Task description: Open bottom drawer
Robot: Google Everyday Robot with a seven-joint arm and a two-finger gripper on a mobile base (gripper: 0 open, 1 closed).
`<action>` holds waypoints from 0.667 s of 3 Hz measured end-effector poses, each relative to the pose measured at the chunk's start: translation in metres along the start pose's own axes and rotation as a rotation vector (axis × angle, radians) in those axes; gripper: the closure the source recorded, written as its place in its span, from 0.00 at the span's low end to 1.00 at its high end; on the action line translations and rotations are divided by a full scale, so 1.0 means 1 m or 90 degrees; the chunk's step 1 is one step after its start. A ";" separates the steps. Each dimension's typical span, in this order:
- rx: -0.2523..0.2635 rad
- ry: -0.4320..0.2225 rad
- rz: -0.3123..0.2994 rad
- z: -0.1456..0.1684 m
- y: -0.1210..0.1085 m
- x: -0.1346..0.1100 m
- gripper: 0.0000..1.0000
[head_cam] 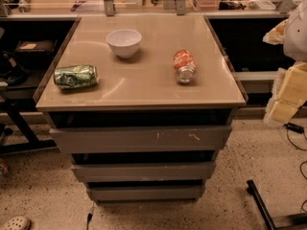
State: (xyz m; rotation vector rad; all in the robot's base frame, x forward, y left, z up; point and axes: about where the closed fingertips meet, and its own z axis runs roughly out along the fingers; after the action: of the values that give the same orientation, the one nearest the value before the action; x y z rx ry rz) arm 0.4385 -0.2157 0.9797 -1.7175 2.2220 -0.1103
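Grey cabinet (144,128) in the middle of the view, standing on a speckled floor (43,186) and capped by a tan, glossy worktop (144,87).

Three flat grey fronts stacked below, each with a dark gap above it:
- Widest at the top: top drawer (141,139), marked with white scratches right of centre.
- Narrower beneath: middle drawer (144,171).
- Narrowest and lowest: bottom drawer (146,192), just above the floor, plain and handle-less, showing only its front face.

At the right edge of the view, beside the cabinet's right side and clear of it: pale, blocky claw (282,104), higher than the worktop and well above the bottom drawer. Touching none of the drawers. How far open, cannot tell; nothing seen held in it.

On the worktop, well apart from one another:
- White bowl (123,42), upright, toward the back and left of centre.
- Green can (76,76), crumpled, lying on its side near the left edge.
- Orange can (184,66), lying on its side right of centre, silvery end turned toward the camera.

Down in the lower left corner, on the floor: pale shoe (14,223), partly cut off by the edge.
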 end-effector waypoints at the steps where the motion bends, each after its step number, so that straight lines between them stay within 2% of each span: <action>1: 0.000 0.000 0.000 0.000 0.000 0.000 0.00; 2: 0.000 0.006 0.023 0.010 0.005 0.005 0.00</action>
State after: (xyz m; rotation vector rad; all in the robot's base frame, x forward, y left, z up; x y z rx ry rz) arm 0.4359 -0.2177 0.9675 -1.6784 2.2583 -0.1104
